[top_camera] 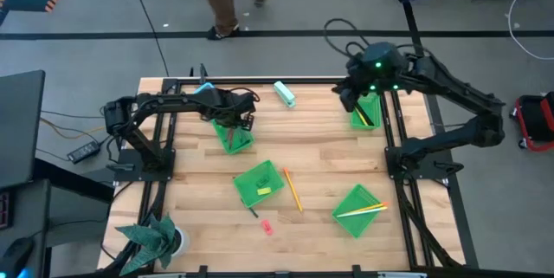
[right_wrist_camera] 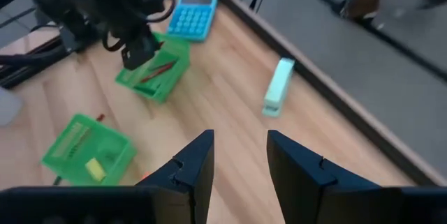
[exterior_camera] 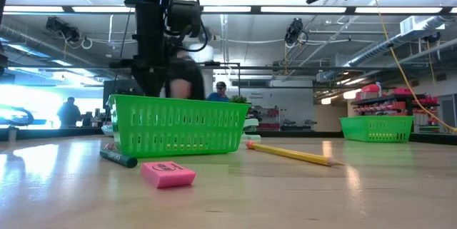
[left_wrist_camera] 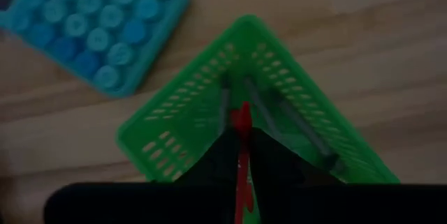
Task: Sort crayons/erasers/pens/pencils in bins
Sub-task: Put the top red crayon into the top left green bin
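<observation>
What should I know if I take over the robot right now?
Left gripper: jaws shut on a red crayon, right above the far-left bin, which already holds dark sticks.
Right gripper: jaws open, holding nothing, up over the far-right bin.
Done: a yellow eraser lies in the middle bin; pencils lie in the near-right bin.
Left: drop the crayon in, then pick up the loose pencil, the pink eraser and the dark stick on the table. The calculator and the teal block stay out.
</observation>
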